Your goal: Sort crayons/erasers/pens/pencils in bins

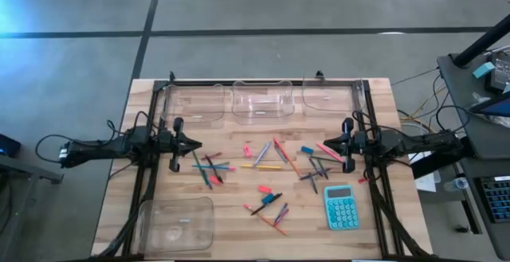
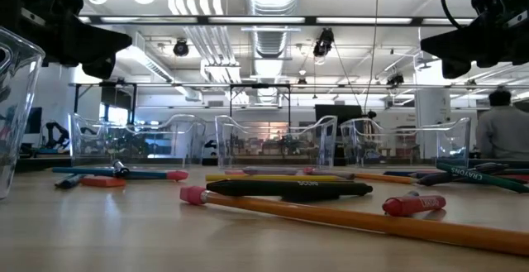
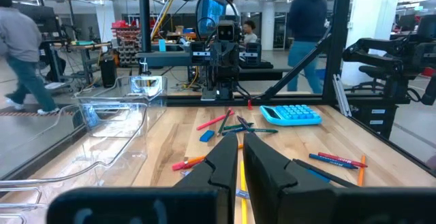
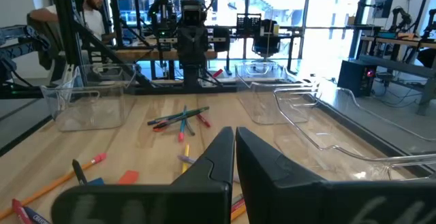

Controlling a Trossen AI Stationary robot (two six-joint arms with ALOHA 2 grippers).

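Crayons (image 1: pixel 209 169) stubby, bins (image 1: pixel 259 101) clear plastic

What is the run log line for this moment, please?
left gripper: shut, empty | right gripper: shut, empty | bins: empty | pencils: scattered on table

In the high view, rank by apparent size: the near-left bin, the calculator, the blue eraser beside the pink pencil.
1. Near-left bin, clearly the largest.
2. Calculator, well smaller than the bin.
3. Blue eraser, a small block, the smallest.
The camera looks down at a slant, but nearness hardly skews this order.
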